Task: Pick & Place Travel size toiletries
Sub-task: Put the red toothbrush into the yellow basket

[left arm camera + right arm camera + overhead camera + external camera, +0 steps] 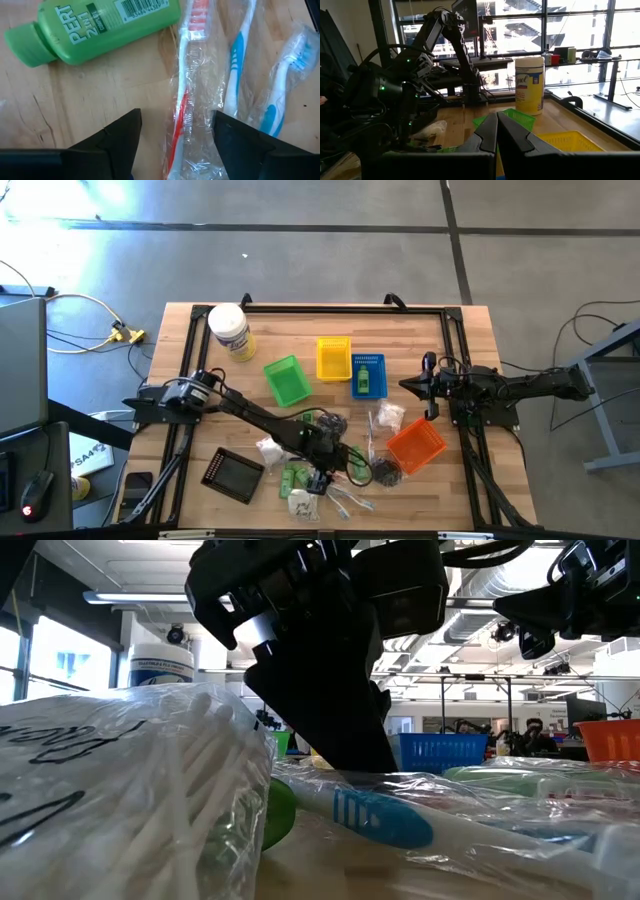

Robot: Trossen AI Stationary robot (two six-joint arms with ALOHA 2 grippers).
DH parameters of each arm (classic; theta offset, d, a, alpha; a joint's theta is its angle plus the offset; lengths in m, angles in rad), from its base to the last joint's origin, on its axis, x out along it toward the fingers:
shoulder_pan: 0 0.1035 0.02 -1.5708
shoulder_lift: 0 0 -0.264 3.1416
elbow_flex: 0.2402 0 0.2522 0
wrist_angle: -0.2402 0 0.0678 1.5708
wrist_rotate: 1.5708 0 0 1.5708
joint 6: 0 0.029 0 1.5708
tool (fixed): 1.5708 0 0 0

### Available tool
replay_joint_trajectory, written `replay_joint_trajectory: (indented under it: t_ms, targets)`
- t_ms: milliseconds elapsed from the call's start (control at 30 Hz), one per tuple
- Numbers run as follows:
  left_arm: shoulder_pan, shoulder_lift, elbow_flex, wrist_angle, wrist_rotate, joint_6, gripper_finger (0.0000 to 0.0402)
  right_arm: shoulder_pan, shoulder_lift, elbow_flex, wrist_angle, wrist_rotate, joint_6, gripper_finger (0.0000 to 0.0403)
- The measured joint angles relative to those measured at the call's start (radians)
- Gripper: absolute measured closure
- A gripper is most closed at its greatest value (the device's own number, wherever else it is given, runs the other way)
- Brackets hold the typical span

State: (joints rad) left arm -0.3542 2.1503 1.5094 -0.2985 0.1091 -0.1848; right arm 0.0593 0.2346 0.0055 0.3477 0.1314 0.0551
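Straddling the clear-wrapped red-and-white toothbrush (184, 100) near the wooden worktop's (460, 380) front edge, the left gripper (175, 137) stands wide; lower squarely and close mid-handle, avoiding the neighbouring blue toothbrush (235, 75). The right gripper (497, 131) waits shut near the right edge.

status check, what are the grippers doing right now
Left gripper open, low over the red wrapped toothbrush, fingers straddling it. Right gripper shut, parked off right. Green bottle alongside.
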Motion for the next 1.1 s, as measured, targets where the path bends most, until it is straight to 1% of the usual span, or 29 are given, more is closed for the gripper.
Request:
replay_joint_trajectory:
  t_ms: [67, 133, 233, 400, 433, 500, 633, 700, 867, 967, 1100]
  targets:
    - [0.0, 0.0, 0.0, 0.0, -0.002, 0.0, 0.0192, 0.0, 0.0, 0.0, 0.0, 0.0, 0.0, 0.04]
    - [0.001, 0.001, 0.0, -0.002, -0.005, 0.0, 0.0218, 0.0, 0.0, 0.0, 0.0, 0.0, 0.0, 0.04]
    - [0.002, 0.002, -0.001, -0.004, -0.01, 0.0, 0.027, 0.0, 0.0, 0.0, 0.0, 0.0, 0.0, 0.04]
    - [0.003, 0.003, -0.002, -0.004, -0.01, 0.0, 0.0368, 0.0, 0.0, 0.0, 0.0, 0.0, 0.0, 0.04]
    - [0.003, 0.003, -0.002, -0.003, -0.009, 0.0, 0.0382, 0.0, 0.0, 0.0, 0.0, 0.0, 0.0, 0.04]
    - [0.002, -0.001, -0.002, -0.006, -0.003, 0.0, 0.0387, 0.0, 0.0, 0.0, 0.0, 0.0, 0.0, 0.04]
    - [-0.001, -0.023, -0.006, -0.034, 0.019, 0.031, 0.0363, 0.0, 0.0, 0.0, 0.0, 0.0, 0.0, 0.04]
    - [-0.002, -0.048, -0.006, -0.042, 0.021, 0.046, 0.0361, 0.0, 0.0, 0.0, -0.001, 0.0, 0.0, 0.04]
    - [-0.001, -0.109, -0.005, -0.042, 0.01, 0.084, 0.0389, 0.0, 0.0, 0.0, -0.001, 0.0, 0.0, 0.04]
    - [0.0, -0.152, -0.005, -0.048, -0.023, 0.113, 0.039, 0.0, 0.0, 0.0, -0.001, 0.0, 0.001, 0.04]
    - [0.0, -0.251, -0.004, -0.065, -0.096, 0.166, 0.0385, 0.0, 0.0, 0.0, -0.002, -0.003, 0.0, 0.04]
